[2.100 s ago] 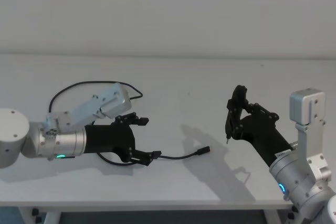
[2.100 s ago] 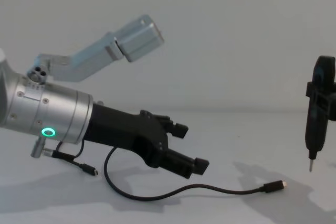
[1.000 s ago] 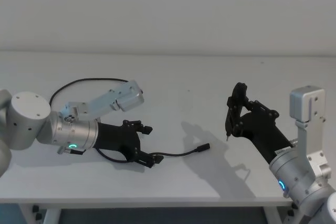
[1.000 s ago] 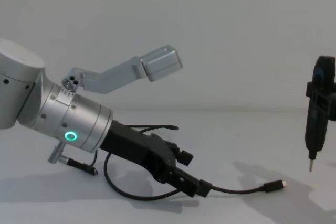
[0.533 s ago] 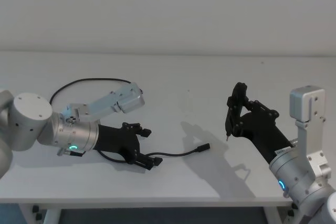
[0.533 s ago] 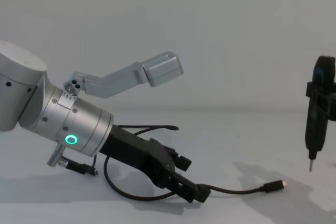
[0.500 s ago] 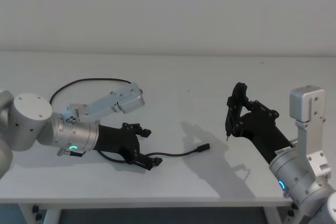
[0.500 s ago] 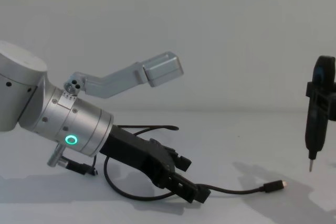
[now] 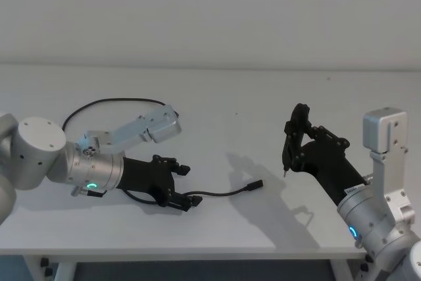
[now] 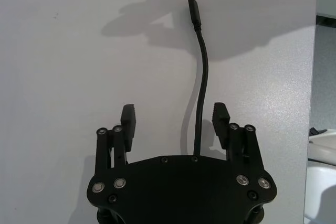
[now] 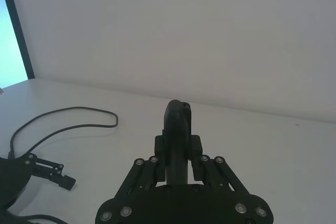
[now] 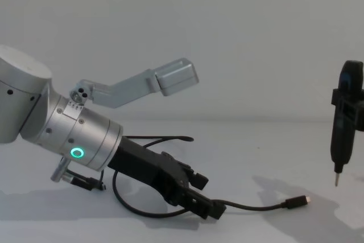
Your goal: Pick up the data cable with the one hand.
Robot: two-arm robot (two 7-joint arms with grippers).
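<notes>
The data cable [image 9: 223, 194] is a thin black cord lying on the white table [image 9: 230, 110]. One plug [image 9: 258, 183] points right, and the rest loops back behind my left arm. My left gripper [image 9: 186, 185], blocky and black on a silver cylinder with a green ring, is low over the table and open. In the left wrist view the cable [image 10: 202, 66] runs between the fingers [image 10: 128, 115], nearer one of them and touching neither. The chest view shows the gripper [image 12: 209, 196] over the cable [image 12: 250, 206]. My right gripper [image 9: 294, 137] hangs above the table, shut on a black pointed tool [image 11: 177, 124].
The cable's far loop [image 11: 63, 114] curves across the back left of the table. A silver camera arm [image 9: 148, 126] juts out above my left wrist. The table's front edge runs close below the left gripper.
Over two seconds my left gripper dropped to the table and tilted down, so its open fingers now straddle the cable. In the last half second it barely moved. The right arm stayed still.
</notes>
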